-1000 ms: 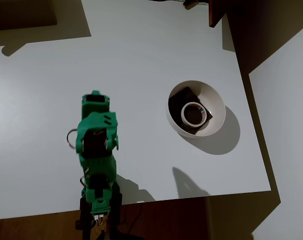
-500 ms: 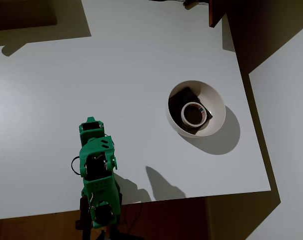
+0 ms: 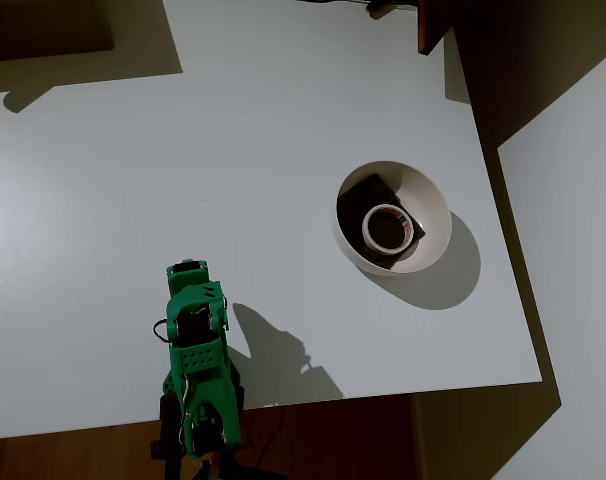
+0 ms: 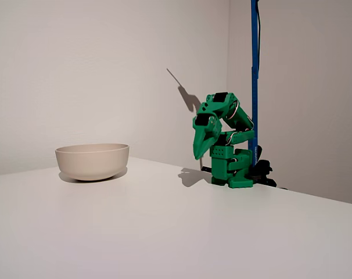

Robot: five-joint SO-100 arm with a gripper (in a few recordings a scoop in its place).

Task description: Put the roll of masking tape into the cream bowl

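The roll of masking tape (image 3: 369,231) lies flat inside the cream bowl (image 3: 435,213), beside a dark squarish patch (image 3: 361,192) on the bowl's inner wall. In the fixed view the bowl (image 4: 92,161) stands at the left and its wall hides the tape. The green arm is folded back over its base at the table's near edge in the overhead view, well left of the bowl. Its gripper (image 4: 197,154) points down above the table, shut, with nothing in it. From above, the gripper (image 3: 187,280) is mostly covered by the arm's upper parts.
The white table (image 3: 233,150) ends just right of the bowl and just below the arm's base. A blue upright pole (image 4: 254,75) stands behind the base. A dark brown edge (image 3: 433,25) juts in at the top right.
The arm has drawn back toward its base, moving down the overhead picture and folding lower. The tape and the bowl have stayed put.
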